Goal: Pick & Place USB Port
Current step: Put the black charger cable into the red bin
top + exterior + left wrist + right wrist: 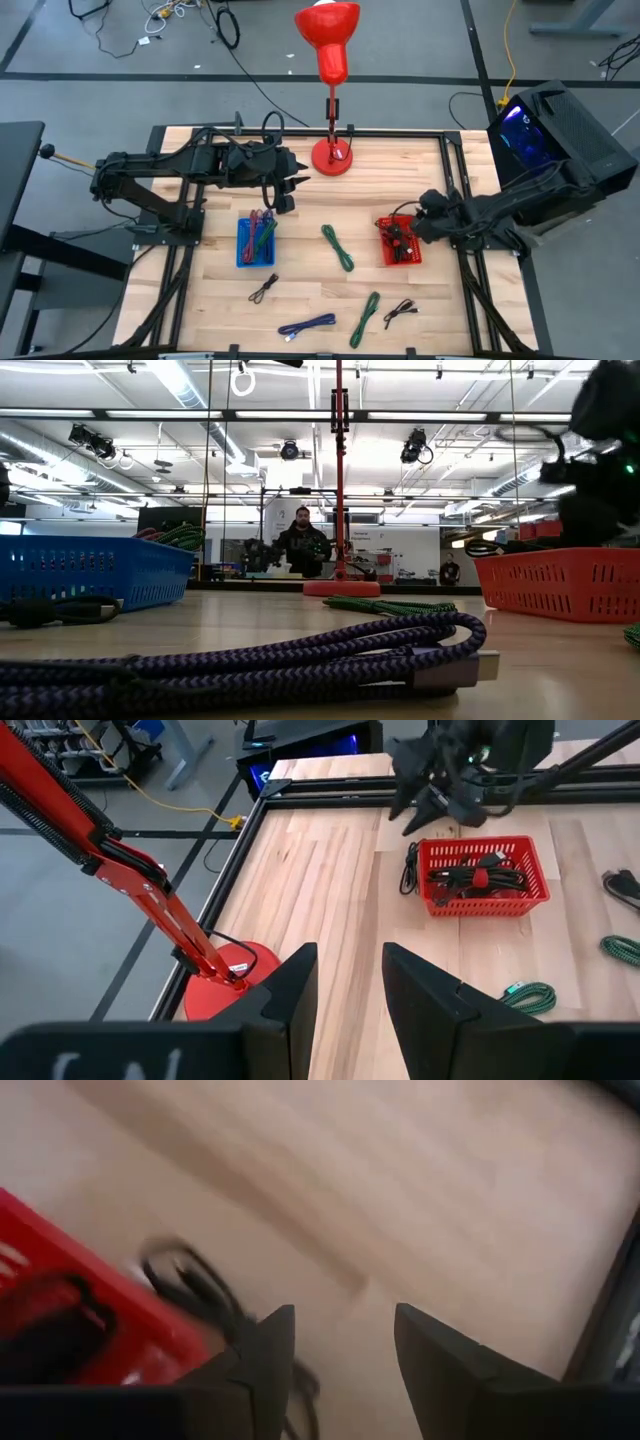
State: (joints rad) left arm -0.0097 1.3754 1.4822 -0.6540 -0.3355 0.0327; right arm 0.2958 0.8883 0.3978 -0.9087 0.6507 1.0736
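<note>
— What's on the table (300, 215), by count?

— I count two baskets: a blue basket (256, 241) on the left side with green and red cables in it, and a red basket (400, 241) on the right side holding dark cables. Loose on the wood I see two green cables — one in the middle (338, 247), one nearer the front edge (365, 318) — plus a blue-purple braided cable (306, 325) at the front and two small black cables, one at (263, 289) and one at (400, 311).

— Anything else around, anything in the way?

— A red lamp (331, 95) stands at the back edge of the table between the arms. A black box with a blue glow (560, 125) sits off the right corner. In the low view a person (303, 542) shows far back in the room.

— Where are my tools?

— The left tool (290, 186) hangs over the back left of the table, just beside the lamp base and above the blue basket; its fingers (290, 995) stand apart with nothing between them. The right tool (425, 215) is at the red basket's back right corner, also parted and empty. In its wrist view a black cable (195, 1290) lies on the wood touching the basket's wall, just ahead of the fingertips.
</note>
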